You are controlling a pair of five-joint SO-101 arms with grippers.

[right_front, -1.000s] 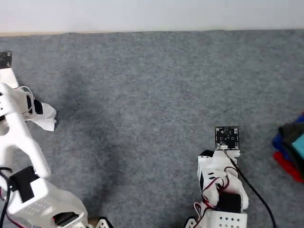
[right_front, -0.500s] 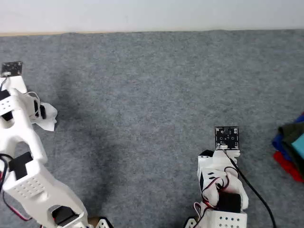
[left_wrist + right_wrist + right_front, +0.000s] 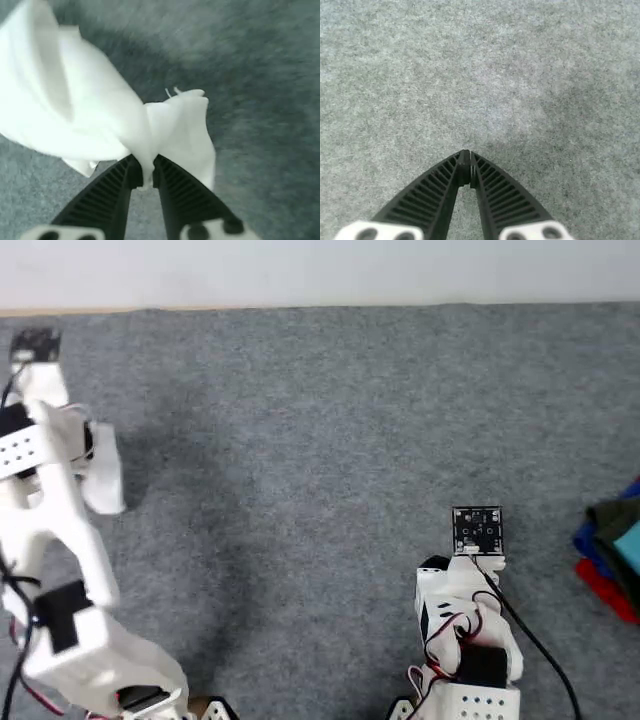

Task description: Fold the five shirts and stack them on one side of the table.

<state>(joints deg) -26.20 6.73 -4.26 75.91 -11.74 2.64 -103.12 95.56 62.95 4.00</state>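
Starting with the high view: left arm [image 3: 48,500] stands along the left edge of the table [image 3: 300,440], stretched toward the far left corner. White shirt [image 3: 104,475] hangs bunched just beside its wrist, close to that left edge. Can't tell from here if the cloth touches the grey surface. Right arm [image 3: 465,630] sits at the near edge, right of the middle, folded in on itself, its camera board [image 3: 477,528] facing up. Stack of shirts [image 3: 608,558] lies at the right edge of the table, cut off by the frame: teal on top, dark grey-green, blue and red showing below. It is well apart from both arms. Left wrist view: left tool [image 3: 145,176] is pinched tight on a fold of the white shirt [image 3: 85,110], the black ribbed jaws almost meeting with only cloth between them. The rest of the shirt billows out crumpled beyond the tips, with grey table [image 3: 265,65] behind it. Right wrist view: right tool [image 3: 467,171] is fully closed, tips touching, nothing in them, pointing over bare grey table [image 3: 480,65].
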